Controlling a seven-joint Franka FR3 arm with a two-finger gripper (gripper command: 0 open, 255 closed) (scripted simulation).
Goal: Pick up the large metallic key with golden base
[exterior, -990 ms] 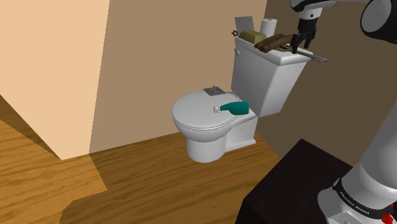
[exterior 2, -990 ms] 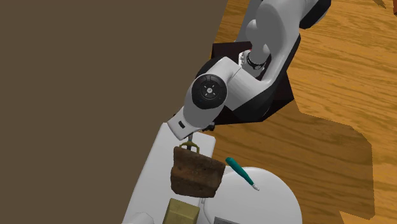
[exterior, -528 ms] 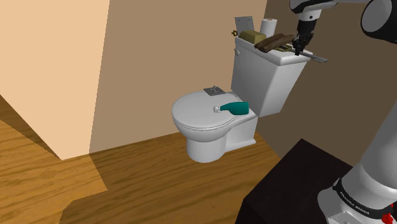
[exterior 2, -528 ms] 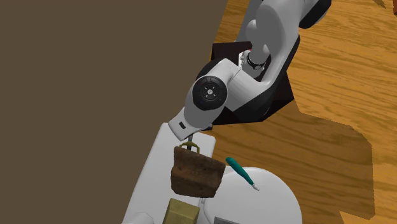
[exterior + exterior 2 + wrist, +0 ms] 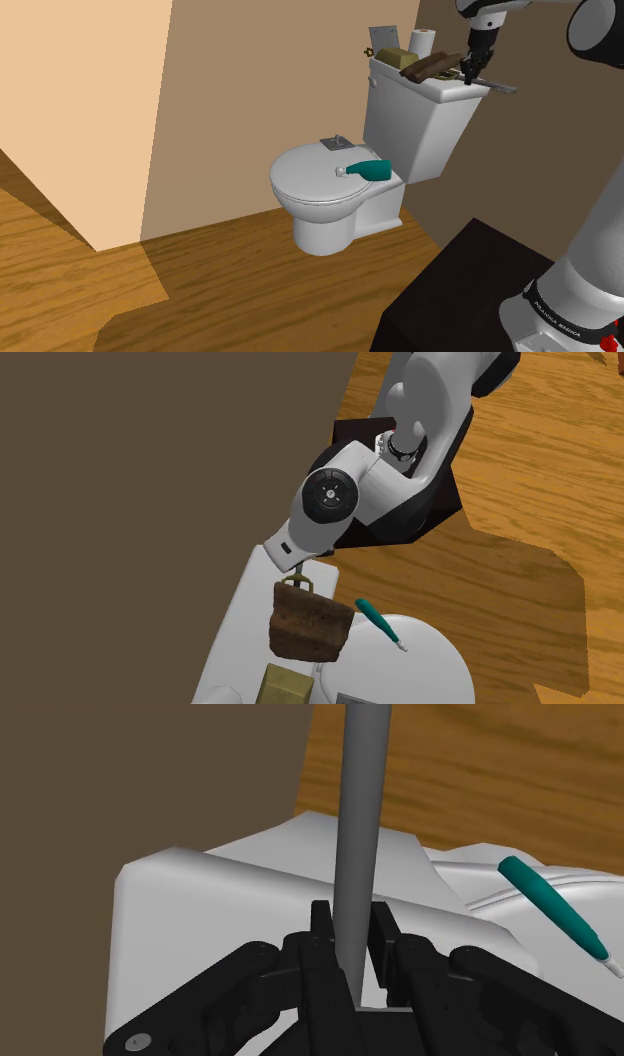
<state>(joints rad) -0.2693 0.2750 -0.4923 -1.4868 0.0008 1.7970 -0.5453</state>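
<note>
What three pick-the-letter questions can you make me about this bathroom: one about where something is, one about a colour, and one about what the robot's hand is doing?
1. Where does the teal pen-shaped tool with a white tip lie?
A) on a shelf
B) on the white toilet's closed round lid
C) inside a bucket

2. What colour is the long shaft of the large key?
A) red
B) blue
C) grey

3. What are the fingers of the all-black two-finger gripper doing?
A) shut on the key's shaft
B) spread wide with nothing between them
C) shut on a sponge

Answers:
1. B, the shoulder view shows it resting on the lid.
2. C, the wrist view shows a plain grey shaft.
3. A, the wrist view shows both fingers clasping the shaft.
</note>
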